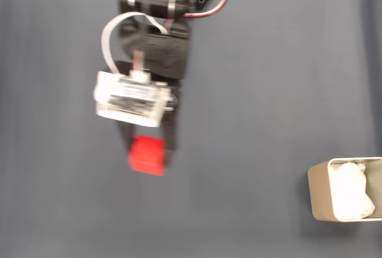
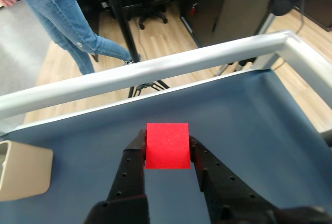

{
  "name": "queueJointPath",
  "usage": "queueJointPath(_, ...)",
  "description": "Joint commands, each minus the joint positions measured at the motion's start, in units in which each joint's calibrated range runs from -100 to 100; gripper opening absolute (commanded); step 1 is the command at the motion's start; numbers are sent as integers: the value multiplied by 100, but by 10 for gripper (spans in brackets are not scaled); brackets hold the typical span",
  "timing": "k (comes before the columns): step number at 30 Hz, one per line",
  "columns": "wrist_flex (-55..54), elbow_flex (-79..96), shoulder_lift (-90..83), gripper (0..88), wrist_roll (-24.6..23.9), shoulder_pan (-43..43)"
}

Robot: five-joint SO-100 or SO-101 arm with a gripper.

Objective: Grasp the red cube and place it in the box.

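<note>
The red cube (image 1: 147, 154) sits between the black fingers of my gripper (image 1: 149, 157), left of centre on the dark blue table in the fixed view. The arm is motion-blurred there. In the wrist view the red cube (image 2: 167, 145) is clamped between the two fingers of the gripper (image 2: 167, 138), which is shut on it. The beige box (image 1: 318, 192) with white wrinkly padding stands at the lower right edge of the fixed view, well apart from the gripper. In the wrist view a corner of the box (image 2: 23, 175) shows at the left edge.
A white camera module (image 1: 131, 97) rides on the arm above the cube. In the wrist view a grey metal rail (image 2: 155, 68) borders the table's far edge, and beyond it stand a person's legs in jeans (image 2: 67, 22). Open blue tabletop (image 1: 250, 120) lies between gripper and box.
</note>
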Motion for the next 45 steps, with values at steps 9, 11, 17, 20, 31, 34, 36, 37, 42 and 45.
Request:
queueJointPath(9, -279, -377, -416, 0, 127, -1466)
queueJointPath(11, -377, -377, -373, 0, 181, -1651)
queueJointPath(17, -533, -587, -156, 0, 200, -2148)
queueJointPath(20, -533, -779, 17, 0, 205, -2375)
queueJointPath(31, -500, -1764, 832, 0, 215, -3100)
queueJointPath(34, -500, -2056, 1135, 0, 225, -3213)
queueJointPath(36, -500, -2257, 1343, 0, 234, -3256)
queueJointPath(37, -500, -2367, 1456, 0, 239, -3270)
queueJointPath(42, -492, -2814, 1932, 0, 259, -3284)
queueJointPath(45, -492, -3060, 2218, 0, 264, -3299)
